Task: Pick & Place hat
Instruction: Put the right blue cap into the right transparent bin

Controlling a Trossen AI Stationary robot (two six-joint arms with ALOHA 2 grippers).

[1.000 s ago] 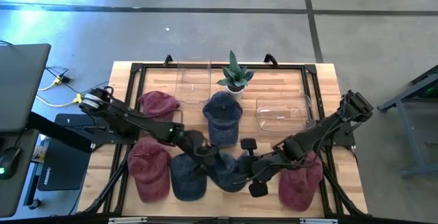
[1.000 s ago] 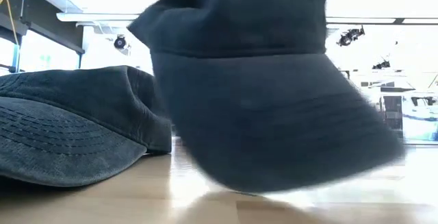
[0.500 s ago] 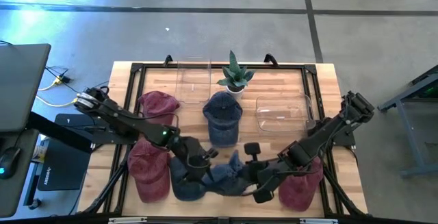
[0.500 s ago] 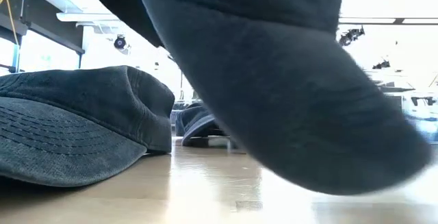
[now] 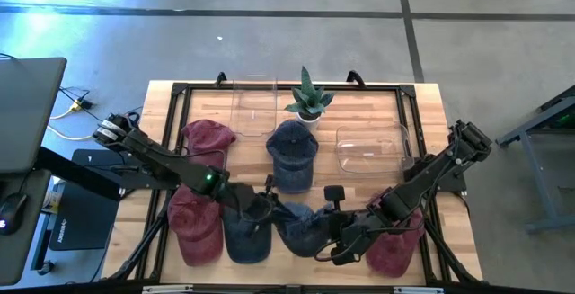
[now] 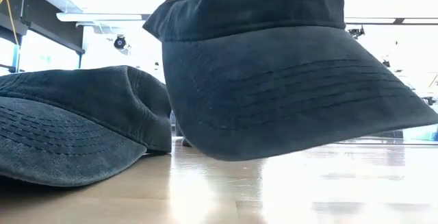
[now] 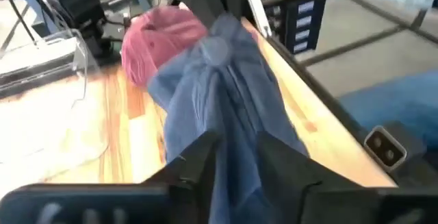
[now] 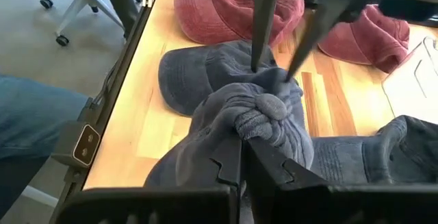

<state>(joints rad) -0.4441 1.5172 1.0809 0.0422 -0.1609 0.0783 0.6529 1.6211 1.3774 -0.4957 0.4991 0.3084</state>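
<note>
Two grippers: both are at the same blue cap (image 5: 301,225) near the table's front edge, only the right one pinching it.
Left gripper (image 5: 261,206): jaws partly open, fingers (image 7: 198,157) apart at the cap, not squeezing its cloth.
Right gripper (image 5: 329,237): jaws almost shut, fingers (image 8: 270,170) clamped on the bunched crown of the cap.
Blue cap: hanging from the right gripper, its cloth crumpled; in the low view its brim (image 6: 301,94) tilts down toward the wooden table (image 5: 422,114).
Second blue cap (image 5: 244,233): lies on the table just beside the left gripper, clear of the held cap.
Third blue cap (image 5: 291,153): sits near the table's middle, below a small potted plant (image 5: 307,99).
Red caps: one (image 5: 196,224) at the front left, one (image 5: 207,138) behind it, one (image 5: 395,237) at the front right under the right arm.
Clear trays: one (image 5: 370,147) right of the middle cap, another (image 5: 252,105) left of the plant.
</note>
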